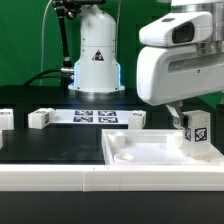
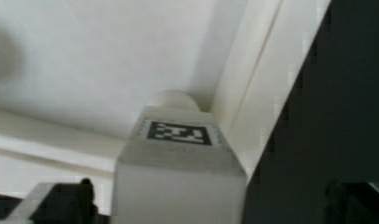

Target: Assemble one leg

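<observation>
The leg [image 1: 195, 130], a small white block with a black-and-white tag, stands upright on the near corner of the white tabletop [image 1: 150, 152] at the exterior view's right. In the wrist view the leg [image 2: 177, 165] runs away from the camera, and its far end meets a round socket at the tabletop's corner [image 2: 97, 90]. My gripper [image 2: 207, 203] sits over the leg's near end. The dark fingertips [image 2: 61, 203] stand apart on either side of the leg with gaps showing, so it is open. Whether the leg is seated in the socket is hidden.
Other white legs lie on the black table [image 1: 40, 117], [image 1: 5, 119], [image 1: 138, 118]. The marker board [image 1: 95, 116] lies behind the tabletop. The robot's white base [image 1: 97, 55] stands at the back. A white rail [image 1: 50, 175] runs along the front.
</observation>
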Controlling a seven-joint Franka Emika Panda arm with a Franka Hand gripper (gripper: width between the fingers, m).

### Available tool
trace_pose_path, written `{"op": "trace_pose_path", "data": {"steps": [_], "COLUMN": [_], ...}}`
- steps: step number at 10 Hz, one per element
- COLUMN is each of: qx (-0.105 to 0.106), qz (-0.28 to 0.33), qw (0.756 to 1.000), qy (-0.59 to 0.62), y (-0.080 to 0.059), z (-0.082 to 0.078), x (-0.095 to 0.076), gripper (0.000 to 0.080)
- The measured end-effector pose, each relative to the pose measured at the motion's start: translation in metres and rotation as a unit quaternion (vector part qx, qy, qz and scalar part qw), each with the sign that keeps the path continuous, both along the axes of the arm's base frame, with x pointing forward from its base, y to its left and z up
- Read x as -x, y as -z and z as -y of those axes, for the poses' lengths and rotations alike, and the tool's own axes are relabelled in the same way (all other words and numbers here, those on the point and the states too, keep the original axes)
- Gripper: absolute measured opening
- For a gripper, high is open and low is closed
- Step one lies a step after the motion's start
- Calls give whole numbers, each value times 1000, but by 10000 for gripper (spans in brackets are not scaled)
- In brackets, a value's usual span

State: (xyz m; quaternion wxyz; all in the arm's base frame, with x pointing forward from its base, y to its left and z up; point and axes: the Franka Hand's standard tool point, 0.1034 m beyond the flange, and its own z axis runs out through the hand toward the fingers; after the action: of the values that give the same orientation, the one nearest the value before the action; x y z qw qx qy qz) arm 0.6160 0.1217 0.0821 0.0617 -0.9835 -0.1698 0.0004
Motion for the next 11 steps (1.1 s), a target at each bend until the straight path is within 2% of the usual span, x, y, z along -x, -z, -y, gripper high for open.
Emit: {"op": "trace_pose_path", "data": {"steps": [3, 6, 7, 8, 9, 11], "qx": [0, -1, -1, -1, -1, -1], "qz": [29, 35, 35, 35, 35, 34], "qw": [999, 999, 999, 999, 999, 999], "qy": [14, 23, 23, 23, 23, 30], "y": [3, 6, 6, 7, 7, 7], "z": [10, 4, 5, 5, 5, 5], "x": [-9, -5, -5, -5, -5, -5], "gripper": [649, 622, 431, 431, 291, 291]}}
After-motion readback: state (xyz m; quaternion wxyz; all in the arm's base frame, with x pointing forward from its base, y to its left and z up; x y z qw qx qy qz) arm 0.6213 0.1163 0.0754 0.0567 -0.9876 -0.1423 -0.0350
